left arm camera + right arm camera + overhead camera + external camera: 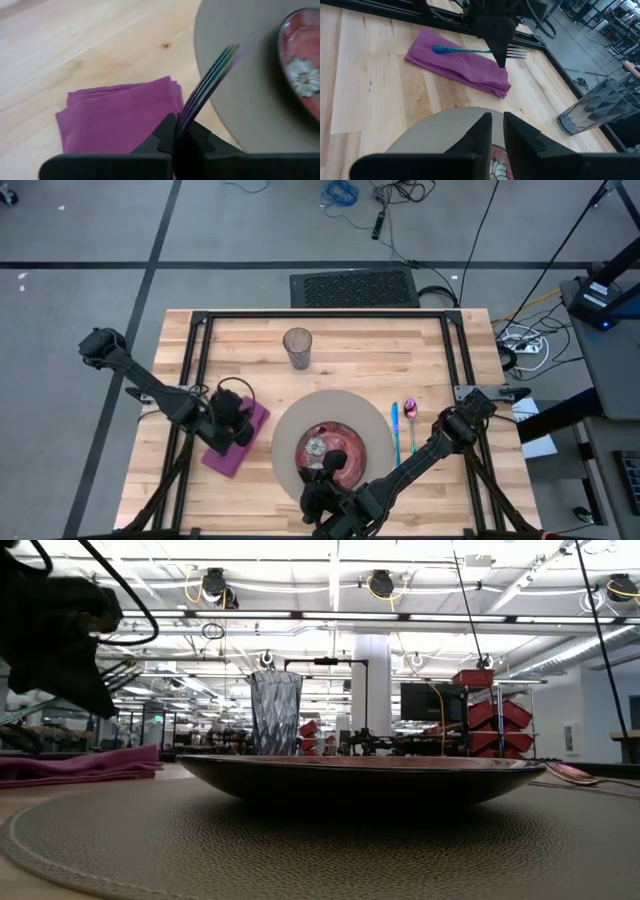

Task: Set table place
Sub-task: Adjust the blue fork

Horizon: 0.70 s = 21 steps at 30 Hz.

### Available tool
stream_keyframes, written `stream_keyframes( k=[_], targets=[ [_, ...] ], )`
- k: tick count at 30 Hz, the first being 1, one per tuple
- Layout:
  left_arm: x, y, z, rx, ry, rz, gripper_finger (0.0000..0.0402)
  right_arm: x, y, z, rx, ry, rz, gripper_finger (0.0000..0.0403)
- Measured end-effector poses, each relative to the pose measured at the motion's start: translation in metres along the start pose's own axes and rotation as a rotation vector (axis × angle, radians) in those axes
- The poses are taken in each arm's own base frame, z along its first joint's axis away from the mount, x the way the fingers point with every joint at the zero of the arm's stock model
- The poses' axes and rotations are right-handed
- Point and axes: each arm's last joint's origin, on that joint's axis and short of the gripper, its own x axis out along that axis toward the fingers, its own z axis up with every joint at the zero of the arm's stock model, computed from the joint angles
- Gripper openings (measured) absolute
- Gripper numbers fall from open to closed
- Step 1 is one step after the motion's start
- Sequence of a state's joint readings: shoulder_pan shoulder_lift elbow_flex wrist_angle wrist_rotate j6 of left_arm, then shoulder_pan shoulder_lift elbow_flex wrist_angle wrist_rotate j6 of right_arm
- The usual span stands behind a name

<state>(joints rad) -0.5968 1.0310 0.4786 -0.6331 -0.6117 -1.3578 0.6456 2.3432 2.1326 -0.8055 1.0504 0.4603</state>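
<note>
My left gripper [232, 428] is shut on a fork [470, 50] with a teal handle and iridescent tines, and hangs over the folded purple napkin [230, 455], which lies flat on the table left of the round grey-tan mat [340, 405]. A red patterned plate [345, 442] sits on the mat. My right gripper [325, 480] is shut and empty above the plate's near edge. The clear glass [297, 348] stands beyond the mat. Blue cutlery [396, 425] and pink cutlery [410, 412] lie right of the mat. My left gripper pinches the fork's neck [496, 50], between handle and tines, between its two fingers. The fingers come from above, pointing down, and lie across the fork. The fork sits about level, clear of the napkin, its tines [215, 70] sticking out toward the mat.
Black frame bars [320, 315] run along the table's far and side edges. Bare wood [250, 345] lies left of the glass and near the table's front left.
</note>
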Motion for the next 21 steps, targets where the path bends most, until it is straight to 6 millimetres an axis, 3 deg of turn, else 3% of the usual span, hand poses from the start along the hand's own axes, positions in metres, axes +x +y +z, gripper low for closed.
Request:
stream_keyframes(
  k=[21],
  targets=[
    [0.042, -0.005, 0.0, 0.014, 0.166, 0.116, 0.0, -0.002, 0.001, 0.0, -0.006, -0.002, 0.004, 0.0034]
  ],
)
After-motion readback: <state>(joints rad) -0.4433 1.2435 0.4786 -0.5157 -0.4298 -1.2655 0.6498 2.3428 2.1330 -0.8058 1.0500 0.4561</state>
